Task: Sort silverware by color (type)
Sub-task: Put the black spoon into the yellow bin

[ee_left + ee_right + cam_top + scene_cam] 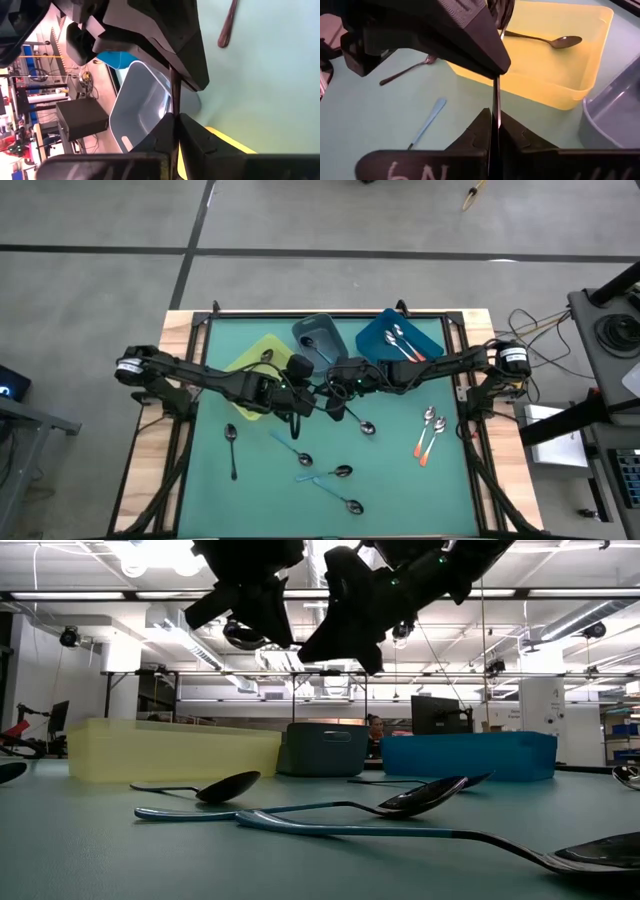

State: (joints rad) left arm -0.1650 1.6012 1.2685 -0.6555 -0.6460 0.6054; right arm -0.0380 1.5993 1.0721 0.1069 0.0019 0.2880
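- Far on my left side, a black-handled spoon [232, 448] lies alone on the green table [400, 480].
- The yellow bin [560, 90] has one dark spoon [555, 41] lying in it.
- My left gripper [175, 120] hangs over the middle of the table, just off the yellow bin's edge; its fingers are pinched tight on the thin dark handle of the raised spoon [496, 95].
- That spoon is in the air between my two grippers, and both have hold of it.
- My right gripper [495, 117] meets the left one tip to tip, clamped on the same handle.
- The grey-blue bin [318, 330] sits behind them.
- Light-blue-handled spoons [330, 474] lie scattered on the near half of the table.
- The blue bin [375, 340] holds orange-red spoons [405, 348].
- Two more orange-red-handled spoons [428, 435] lie side by side on the table at my right.
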